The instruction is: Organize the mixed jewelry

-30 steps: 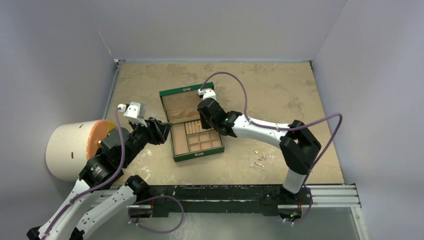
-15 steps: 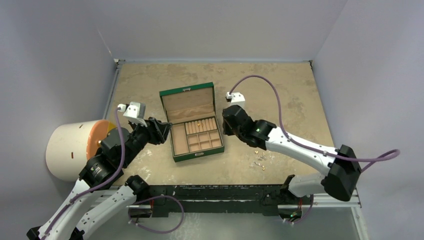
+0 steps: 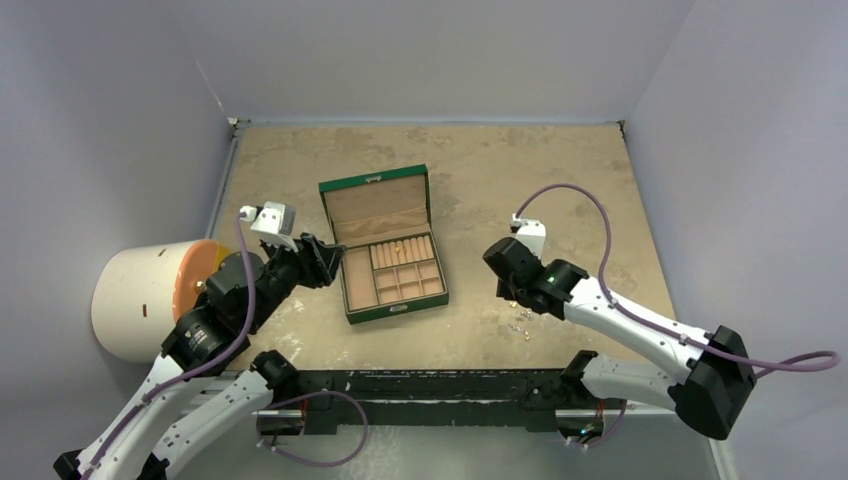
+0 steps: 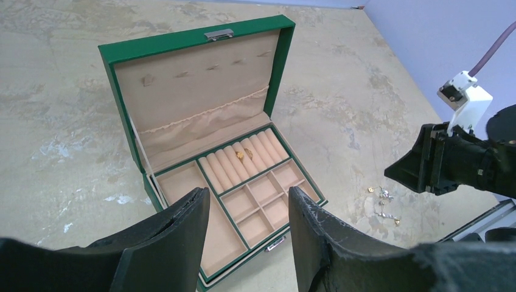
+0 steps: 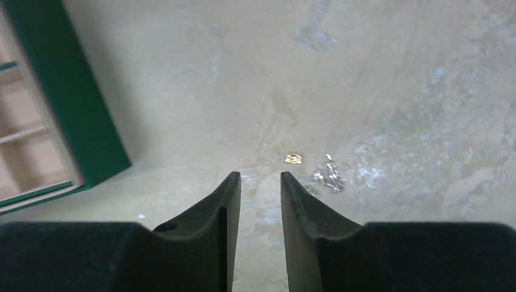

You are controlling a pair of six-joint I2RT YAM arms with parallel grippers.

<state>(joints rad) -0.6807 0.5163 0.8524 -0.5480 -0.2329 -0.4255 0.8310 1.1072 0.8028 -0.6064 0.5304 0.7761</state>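
The mixed jewelry (image 3: 520, 318) lies loose on the table right of the green box (image 3: 383, 243); in the right wrist view a gold piece (image 5: 294, 159) and a silvery piece (image 5: 327, 174) show just ahead of my fingers. The loose pieces also show in the left wrist view (image 4: 383, 201). Two gold pieces (image 4: 243, 154) sit in the ring rolls of the open box (image 4: 182, 85). My right gripper (image 3: 505, 280) hangs over the table beside the loose pieces, open and empty (image 5: 260, 177). My left gripper (image 3: 325, 262) is open and empty at the box's left side (image 4: 249, 201).
A white and orange cylinder (image 3: 150, 297) lies at the far left, beside the left arm. The box lid stands open toward the back. Grey walls enclose the table on three sides. A black rail (image 3: 440, 385) runs along the near edge.
My right arm has swung from over the box's ring rolls to the right and nearer, ending by the loose jewelry. A gold piece now shows in the rolls. The left arm has barely moved.
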